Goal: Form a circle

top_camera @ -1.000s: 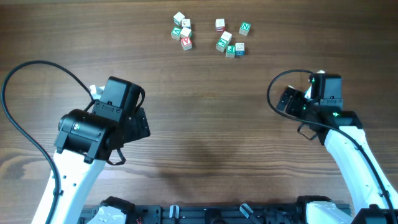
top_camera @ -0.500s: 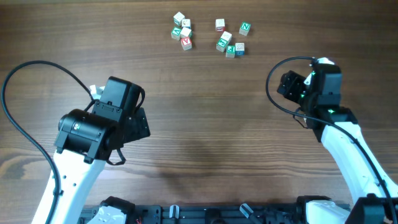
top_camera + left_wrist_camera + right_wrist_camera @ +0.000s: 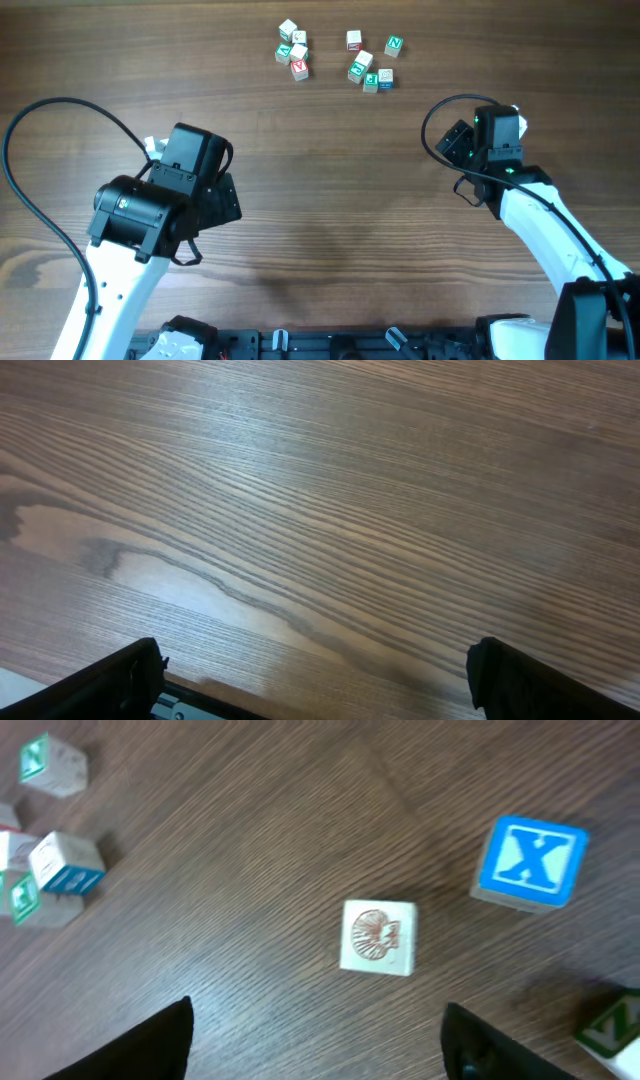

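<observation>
Since one second ago my right tool (image 3: 453, 146) has swung to the left and a little toward the far side, so it is now nearer to the cubes. The left arm and all the cubes lie just as before.

The right tool is released. In the right wrist view its two dark fingers stand wide apart at the near edge, and only the brown wood-grain tabletop (image 3: 330, 200) is between them. The left tool (image 3: 315, 685) is also released, fully wide, with bare wood between its fingers. It hangs at the near left, well apart from every cube.

The tight group of small wooden letter cubes (image 3: 297, 51) sits at the far side of the tabletop, a little left of the middle. Its cubes touch each other. From above I see red and green marks on them, but I cannot count them surely. Just to the right of it lies the loose scatter of wooden cubes (image 3: 364, 58), several of them green-marked.

In front of the right tool I see a wooden cube with a blue X face (image 3: 530, 862) and, apart from it, a pale wooden cube with a red-brown shell drawing (image 3: 378, 937). A green-marked cube (image 3: 612, 1022) is cut by the right edge.
</observation>
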Motion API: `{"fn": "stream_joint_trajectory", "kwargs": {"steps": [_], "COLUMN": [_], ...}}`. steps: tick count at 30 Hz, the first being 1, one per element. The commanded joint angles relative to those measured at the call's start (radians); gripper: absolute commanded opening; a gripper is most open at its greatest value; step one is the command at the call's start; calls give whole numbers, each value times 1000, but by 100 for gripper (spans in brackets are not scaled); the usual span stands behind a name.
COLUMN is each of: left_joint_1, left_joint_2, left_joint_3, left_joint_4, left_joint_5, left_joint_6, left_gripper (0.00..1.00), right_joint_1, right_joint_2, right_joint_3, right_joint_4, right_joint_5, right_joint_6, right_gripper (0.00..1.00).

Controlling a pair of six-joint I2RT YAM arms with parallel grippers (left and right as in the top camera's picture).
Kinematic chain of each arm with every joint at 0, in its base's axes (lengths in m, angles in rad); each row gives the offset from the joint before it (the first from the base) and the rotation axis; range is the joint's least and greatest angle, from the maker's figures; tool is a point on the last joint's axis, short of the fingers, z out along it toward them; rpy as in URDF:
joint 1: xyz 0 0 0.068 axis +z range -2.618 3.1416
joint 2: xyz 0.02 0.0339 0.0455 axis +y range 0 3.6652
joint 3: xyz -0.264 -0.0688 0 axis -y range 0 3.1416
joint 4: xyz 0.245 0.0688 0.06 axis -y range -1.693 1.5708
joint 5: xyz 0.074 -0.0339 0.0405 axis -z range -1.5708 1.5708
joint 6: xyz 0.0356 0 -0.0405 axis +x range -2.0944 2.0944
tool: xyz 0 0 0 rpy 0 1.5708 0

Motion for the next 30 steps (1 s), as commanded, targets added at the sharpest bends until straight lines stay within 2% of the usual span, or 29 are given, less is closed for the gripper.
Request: {"fn": "stream_joint_trajectory", "kwargs": {"steps": [1, 10, 15, 30], "left_joint_1": [8, 8, 8, 8], "left_joint_2": [-10, -10, -10, -10], "left_joint_3": [-3, -3, -3, -3], "left_joint_4": [0, 0, 0, 0], "left_joint_5": [-13, -13, -13, -13], "left_joint_6": [-18, -18, -18, -18], "left_gripper": [100, 100, 100, 100], "right_joint_1": [2, 2, 6, 6], "right_joint_2": [50, 175, 245, 260], "right_joint_3": [17, 64, 95, 95], "right_joint_4": [25, 58, 65, 67], "right_joint_5": [72, 113, 109, 128], "right_joint_6": [27, 28, 26, 26], "right_gripper": [80, 78, 72, 56]}}
